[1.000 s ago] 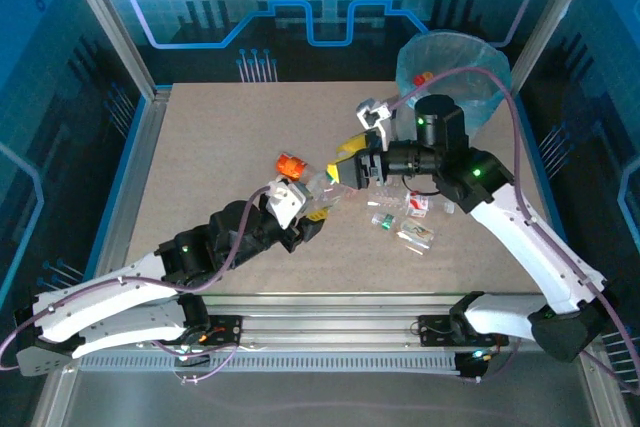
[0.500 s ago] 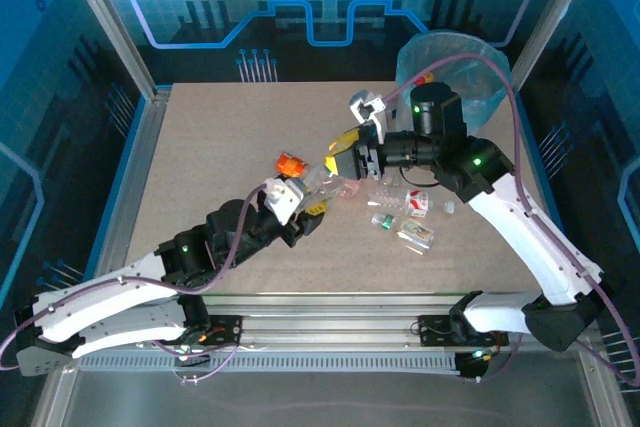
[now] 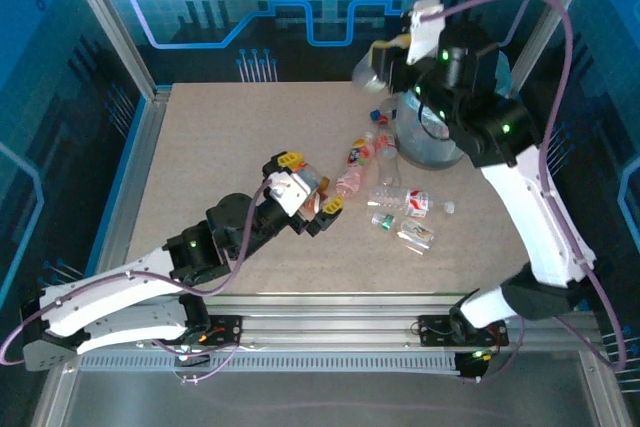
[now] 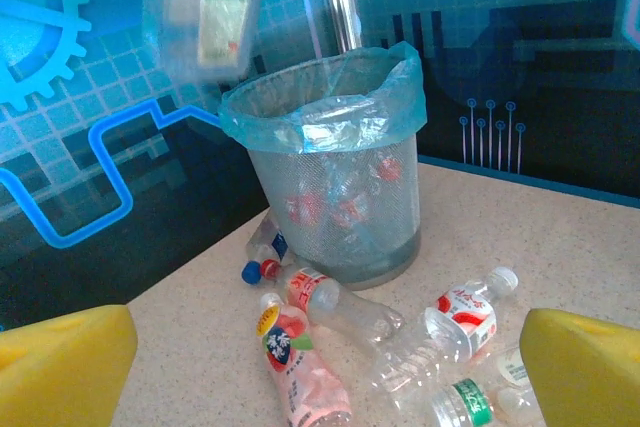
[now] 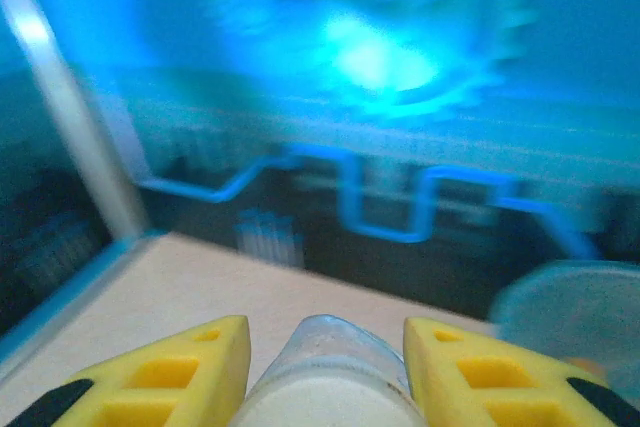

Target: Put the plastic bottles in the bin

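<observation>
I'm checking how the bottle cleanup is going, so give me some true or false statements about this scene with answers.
1. The right gripper clamps a clear plastic bottle. True.
2. The left gripper grips a bottle. False: its jaws stand wide open, empty.
3. The round grey-blue bin with a light-blue bag lies tipped over. False: it stands upright.
4. Loose bottles lie on the beige table beside the bin. True.
5. The bin is empty. False: bottles show through its wall.

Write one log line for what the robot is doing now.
left gripper: open, empty | right gripper: shut on clear plastic bottle, high beside round grey bag-lined bin | other bottles: on table
</observation>
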Tool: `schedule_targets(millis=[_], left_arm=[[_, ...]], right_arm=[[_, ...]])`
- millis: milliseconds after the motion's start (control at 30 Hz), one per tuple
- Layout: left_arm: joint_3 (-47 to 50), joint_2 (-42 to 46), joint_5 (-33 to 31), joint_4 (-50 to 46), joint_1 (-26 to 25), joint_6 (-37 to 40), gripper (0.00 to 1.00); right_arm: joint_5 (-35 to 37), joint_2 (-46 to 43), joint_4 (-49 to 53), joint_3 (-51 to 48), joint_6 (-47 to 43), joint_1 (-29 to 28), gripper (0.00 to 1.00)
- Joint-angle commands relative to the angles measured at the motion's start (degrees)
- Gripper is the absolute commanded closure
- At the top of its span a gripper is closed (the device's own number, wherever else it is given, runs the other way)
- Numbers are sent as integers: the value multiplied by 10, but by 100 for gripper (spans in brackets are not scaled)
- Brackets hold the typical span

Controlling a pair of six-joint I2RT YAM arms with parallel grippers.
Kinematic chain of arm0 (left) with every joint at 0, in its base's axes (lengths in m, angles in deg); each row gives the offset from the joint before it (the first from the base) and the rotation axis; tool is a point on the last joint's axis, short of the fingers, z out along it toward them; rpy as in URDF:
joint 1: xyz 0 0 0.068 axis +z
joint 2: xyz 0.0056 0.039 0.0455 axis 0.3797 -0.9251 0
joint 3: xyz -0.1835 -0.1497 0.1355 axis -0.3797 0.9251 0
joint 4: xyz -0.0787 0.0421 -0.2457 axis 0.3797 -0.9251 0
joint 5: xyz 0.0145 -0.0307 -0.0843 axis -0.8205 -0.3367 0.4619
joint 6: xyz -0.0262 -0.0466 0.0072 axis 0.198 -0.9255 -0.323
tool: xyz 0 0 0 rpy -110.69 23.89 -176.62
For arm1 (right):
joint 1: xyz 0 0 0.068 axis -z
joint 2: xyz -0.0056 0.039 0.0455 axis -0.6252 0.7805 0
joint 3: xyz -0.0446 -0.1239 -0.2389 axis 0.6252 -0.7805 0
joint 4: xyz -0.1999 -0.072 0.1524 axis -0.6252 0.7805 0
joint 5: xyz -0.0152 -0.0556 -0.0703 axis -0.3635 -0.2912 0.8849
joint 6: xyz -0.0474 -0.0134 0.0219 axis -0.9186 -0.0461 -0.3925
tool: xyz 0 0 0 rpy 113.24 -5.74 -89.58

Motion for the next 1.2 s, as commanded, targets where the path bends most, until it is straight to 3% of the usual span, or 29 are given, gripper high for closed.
schedule_targets(millis=[0, 167, 233, 467, 633, 967, 1167], left_arm=[[-19, -15, -12, 44, 3, 21, 1], [-20, -27, -9, 46, 8, 21, 1], [-15, -25, -7, 47, 14, 19, 1], [11, -2, -8, 41, 36, -13, 1], [31, 17, -11, 34, 45, -29, 1], [47, 32, -11, 19, 59, -41, 1], [59, 34, -10, 19, 68, -47, 1]], right_arm=[[238, 101, 72, 119, -32, 32, 100], [295, 280, 216, 366, -49, 64, 100], [298, 313, 237, 394, -50, 71, 100], [264, 319, 242, 290, 18, 104, 99], [241, 349, 244, 269, 35, 130, 96], [137, 389, 228, 222, 87, 189, 89], [43, 370, 167, 121, 122, 232, 85]])
